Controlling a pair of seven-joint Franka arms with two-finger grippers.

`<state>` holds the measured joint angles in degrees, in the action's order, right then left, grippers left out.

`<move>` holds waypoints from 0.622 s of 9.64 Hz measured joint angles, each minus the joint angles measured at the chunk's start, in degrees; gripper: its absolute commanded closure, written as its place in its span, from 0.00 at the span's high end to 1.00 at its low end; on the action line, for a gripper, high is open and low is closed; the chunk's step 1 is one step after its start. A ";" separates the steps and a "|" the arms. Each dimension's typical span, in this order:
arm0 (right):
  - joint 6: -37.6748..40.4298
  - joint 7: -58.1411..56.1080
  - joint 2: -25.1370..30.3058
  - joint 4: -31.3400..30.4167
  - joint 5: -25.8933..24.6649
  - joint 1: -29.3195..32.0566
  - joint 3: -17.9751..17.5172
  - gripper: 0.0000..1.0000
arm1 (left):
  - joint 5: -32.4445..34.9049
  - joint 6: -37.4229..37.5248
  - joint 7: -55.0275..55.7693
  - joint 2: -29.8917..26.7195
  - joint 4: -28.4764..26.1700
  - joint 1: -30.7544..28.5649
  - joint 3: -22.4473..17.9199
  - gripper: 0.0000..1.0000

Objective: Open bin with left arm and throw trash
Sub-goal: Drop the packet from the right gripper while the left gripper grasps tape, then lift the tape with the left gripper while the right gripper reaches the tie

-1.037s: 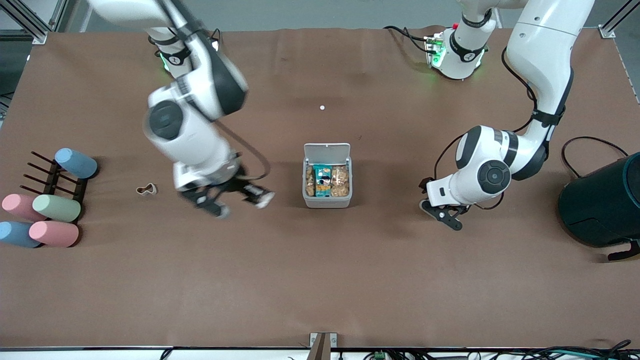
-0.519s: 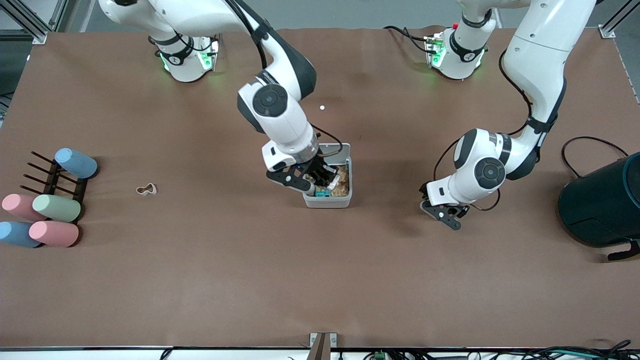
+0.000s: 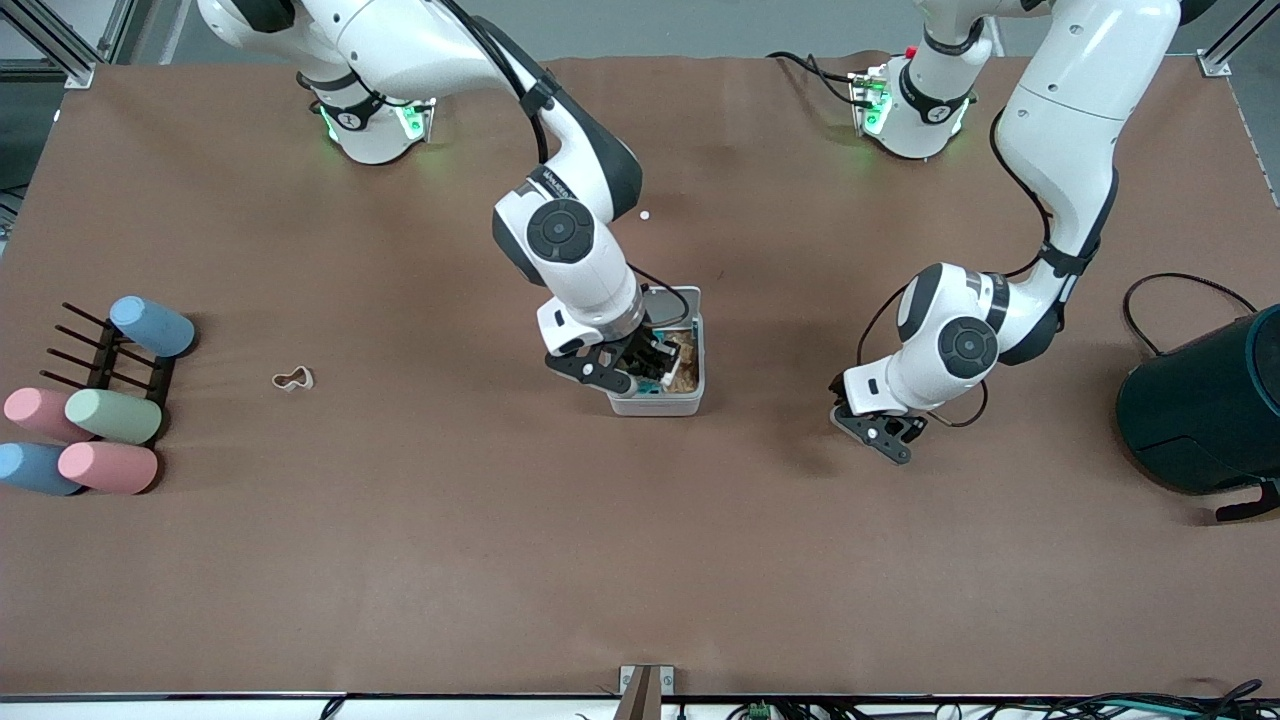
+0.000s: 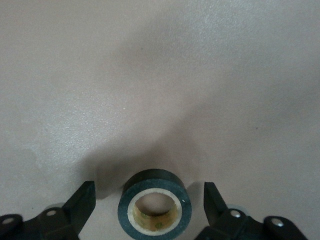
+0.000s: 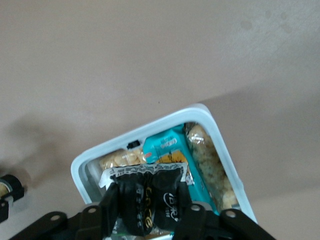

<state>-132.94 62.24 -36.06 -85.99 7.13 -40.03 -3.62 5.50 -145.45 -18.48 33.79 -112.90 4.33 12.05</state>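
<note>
Right gripper [image 3: 640, 372] over open bin [image 3: 690, 398], jaws grasping black wrapper [image 5: 150, 192]. Left gripper [image 4: 149, 212] jaws released, straddling tape roll [image 4: 154, 208] on surface [image 3: 420, 540].

Small white square plastic bin [image 3: 686, 401] mid-table, lid open, snack packets inside. Black crumpled snack wrapper [image 5: 150, 197] hangs over its opening. Dark tape roll [image 4: 155, 209] lies flat on table; white bent band loop [image 3: 293, 379] lies toward the right arm's end.

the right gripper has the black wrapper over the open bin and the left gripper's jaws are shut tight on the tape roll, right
Not quite: the left wrist view shows the left gripper with jaws open either side of the tape roll, not touching it. The right gripper does have the black wrapper over the open bin.
</note>
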 measured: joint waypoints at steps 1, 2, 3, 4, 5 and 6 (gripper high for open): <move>0.97 -0.04 0.00 0.05 0.00 -0.32 0.00 0.86 | 0.30 -0.11 -0.01 0.15 0.14 -0.03 -0.14 0.19; 2.83 -0.13 -0.01 0.15 -0.01 -0.48 0.00 0.98 | 0.52 0.00 -0.01 0.05 0.39 -0.25 -0.28 0.08; 4.82 -0.19 0.00 0.28 -0.01 -0.62 -0.01 0.98 | 0.53 0.22 -0.01 -0.11 0.38 -0.25 -0.17 0.01; 6.23 -0.22 0.00 0.55 -0.01 -0.62 0.10 0.99 | 0.54 0.21 -0.01 -0.16 0.39 -0.25 -0.19 0.01; 8.01 -0.25 0.16 1.15 -0.02 -0.37 0.52 0.99 | 0.54 0.23 -0.01 -0.21 0.61 -0.13 -0.06 0.01; 10.99 -0.26 0.94 2.05 -0.06 0.73 1.14 0.99 | 0.54 1.80 0.14 -0.31 1.97 0.64 0.42 0.02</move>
<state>-121.95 61.98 -35.12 -83.94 7.06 -39.31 -2.49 6.04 -143.65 -18.35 33.48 -110.92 4.97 12.47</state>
